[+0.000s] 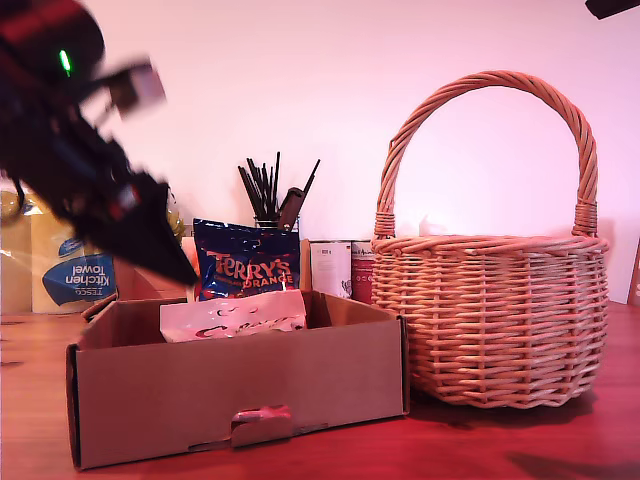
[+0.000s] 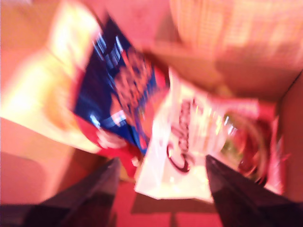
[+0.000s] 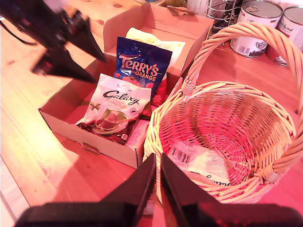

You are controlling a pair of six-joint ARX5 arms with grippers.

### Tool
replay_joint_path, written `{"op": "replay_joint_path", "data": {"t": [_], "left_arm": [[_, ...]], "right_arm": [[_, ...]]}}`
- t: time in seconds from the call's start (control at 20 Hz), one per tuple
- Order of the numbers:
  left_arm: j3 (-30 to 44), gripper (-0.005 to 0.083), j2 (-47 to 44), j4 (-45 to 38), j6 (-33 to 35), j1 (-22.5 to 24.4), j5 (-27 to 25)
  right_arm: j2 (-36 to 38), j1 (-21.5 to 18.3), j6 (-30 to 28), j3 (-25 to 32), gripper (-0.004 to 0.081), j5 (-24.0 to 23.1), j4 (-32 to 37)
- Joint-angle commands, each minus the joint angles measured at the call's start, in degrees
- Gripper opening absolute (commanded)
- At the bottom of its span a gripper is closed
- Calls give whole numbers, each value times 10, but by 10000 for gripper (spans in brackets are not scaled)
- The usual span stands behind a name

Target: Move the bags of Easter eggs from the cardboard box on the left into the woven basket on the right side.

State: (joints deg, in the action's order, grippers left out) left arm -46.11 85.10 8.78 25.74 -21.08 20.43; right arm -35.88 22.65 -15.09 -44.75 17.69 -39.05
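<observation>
The cardboard box stands at the exterior view's left. A dark blue Terry's Orange bag leans upright in it. A white Galaxy bag lies in front of that, and a pale yellow pouch sits behind. My first gripper, blurred by motion, hangs open just above the Galaxy bag with nothing in it. The woven basket holds one white bag on its bottom. My second gripper is shut and empty over the basket's near rim.
A yellow kitchen towel pack stands behind the box. A holder of black sticks and tins line the back. A wire rack stands by the tins. A dark arm part shows at the exterior view's top right.
</observation>
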Motion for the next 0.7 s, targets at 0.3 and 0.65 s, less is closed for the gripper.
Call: {"op": "replay_joint_path", "data": {"t": [0.3, 0.65], "left_arm": [[-18, 586, 83, 0, 1, 9, 43], [-43, 530, 83, 68, -9, 8, 164]], "right_arm": [[2, 3, -2, 0, -13, 14, 4], [2, 3, -2, 0, -13, 14, 7]]}}
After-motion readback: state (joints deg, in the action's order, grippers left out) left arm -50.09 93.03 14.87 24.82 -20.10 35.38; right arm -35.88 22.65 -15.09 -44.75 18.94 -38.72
